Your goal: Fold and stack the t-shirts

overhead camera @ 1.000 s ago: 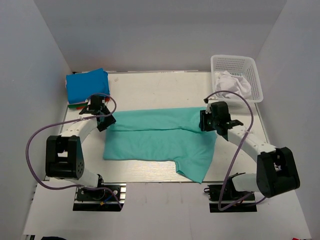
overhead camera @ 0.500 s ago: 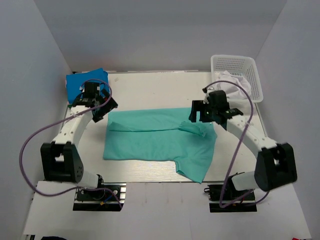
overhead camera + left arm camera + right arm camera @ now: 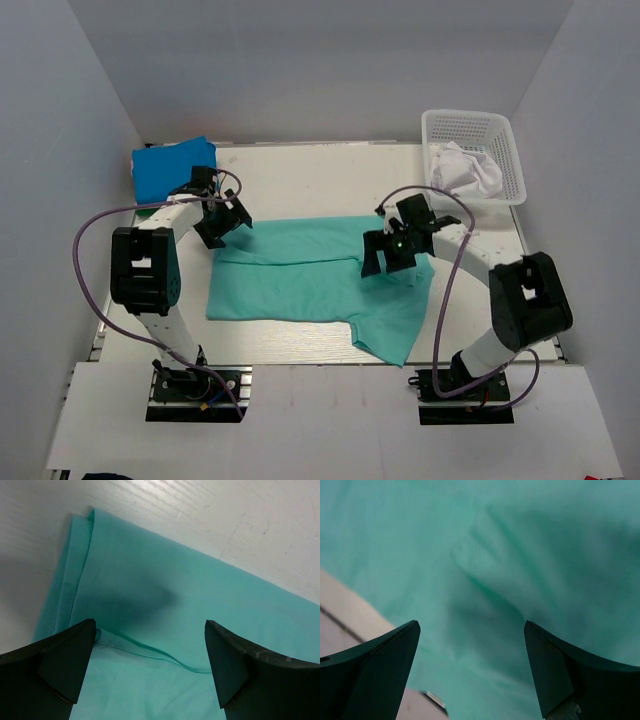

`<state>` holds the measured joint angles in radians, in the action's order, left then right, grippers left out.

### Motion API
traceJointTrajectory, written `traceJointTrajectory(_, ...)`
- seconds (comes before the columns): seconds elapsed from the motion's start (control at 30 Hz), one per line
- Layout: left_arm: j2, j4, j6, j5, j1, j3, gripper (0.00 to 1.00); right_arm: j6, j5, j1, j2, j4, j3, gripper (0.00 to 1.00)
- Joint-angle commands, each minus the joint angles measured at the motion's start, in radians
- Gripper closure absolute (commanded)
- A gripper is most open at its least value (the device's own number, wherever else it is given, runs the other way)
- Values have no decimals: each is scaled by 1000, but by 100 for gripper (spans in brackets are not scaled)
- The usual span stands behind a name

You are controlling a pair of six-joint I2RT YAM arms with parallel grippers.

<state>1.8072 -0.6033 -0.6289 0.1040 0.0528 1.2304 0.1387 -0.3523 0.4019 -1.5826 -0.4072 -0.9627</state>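
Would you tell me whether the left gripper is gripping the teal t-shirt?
No, the left gripper stands open over the teal t-shirt, with nothing clamped in it.

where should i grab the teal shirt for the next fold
Probably the sleeve jutting from the shirt's near right corner. Come down on its outer edge from the right: the cloth lies flat, and that flap alone sticks past the folded body.
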Motion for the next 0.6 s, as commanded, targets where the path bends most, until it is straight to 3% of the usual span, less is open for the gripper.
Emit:
traceJointTrajectory(0.0, -23, -61, 26, 26, 4, 29, 0, -53, -105, 18, 140, -174, 57, 10)
traceJointTrajectory(0.17, -92, -216, 49, -19, 4, -58, 0, -8, -13, 15, 257, -202, 61, 10)
traceJointTrajectory(0.3, -173, -320, 49, -89, -17, -146, 0, 94, 156, 9, 239, -142, 22, 10)
traceJointTrajectory(0.43, -197, -389, 23, -208, -18, -108, 0, 121, 249, 2, 168, -133, -71, 10)
traceJointTrajectory(0.57, -206, -377, 3, -182, -5, 26, 0, 189, 331, -9, 105, -85, -137, 10)
